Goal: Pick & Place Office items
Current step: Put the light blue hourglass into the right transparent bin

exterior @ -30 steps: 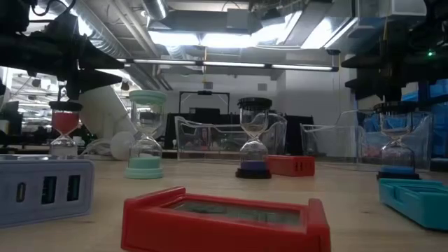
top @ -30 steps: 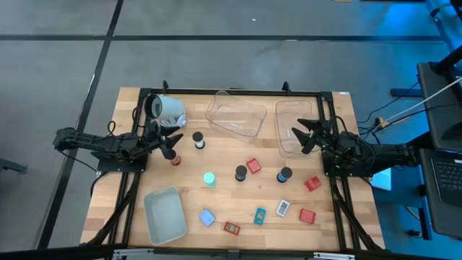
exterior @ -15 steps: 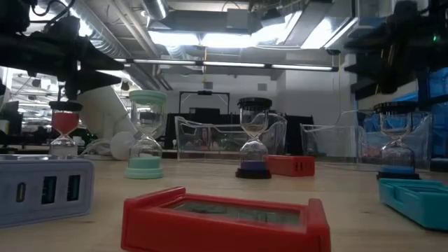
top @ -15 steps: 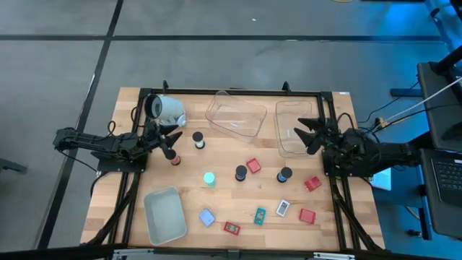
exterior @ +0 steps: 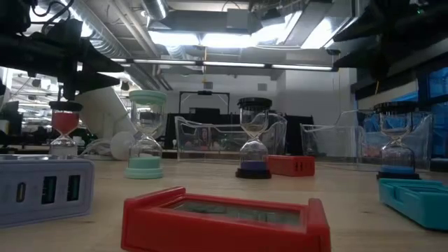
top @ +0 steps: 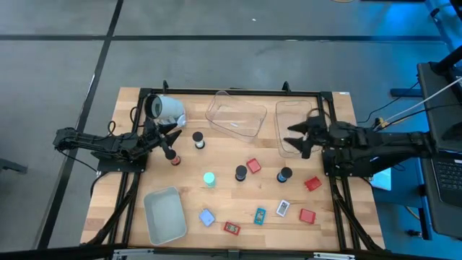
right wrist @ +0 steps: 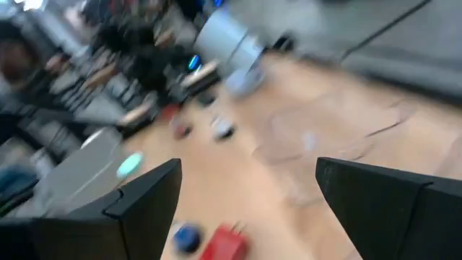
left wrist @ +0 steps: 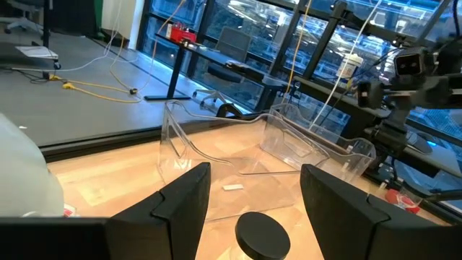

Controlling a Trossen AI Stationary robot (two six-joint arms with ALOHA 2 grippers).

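Office items lie scattered on the wooden table: small hourglasses with a teal or black (top: 240, 172) cap, red blocks (top: 253, 165), a pale blue block (top: 207, 217), and flat red (top: 232, 227), teal (top: 259, 214) and white (top: 283, 208) cards. My left gripper (top: 176, 135) stands open and level at the far left. The black-capped hourglass (left wrist: 263, 235) stands just ahead of its fingers, untouched. My right gripper (top: 297, 137) hangs open above the right clear bin (top: 287, 115), empty.
A large white cylinder (top: 167, 108) lies at the far left behind my left gripper. A second clear bin (top: 235, 114) stands at the far middle. A grey-white bin (top: 164, 214) sits near the front left. Bare wood shows between the bins and the items.
My right gripper has risen and reached toward the table's left, out over the right clear bin, and has tipped to point slightly downward. It stays open. No item has moved.
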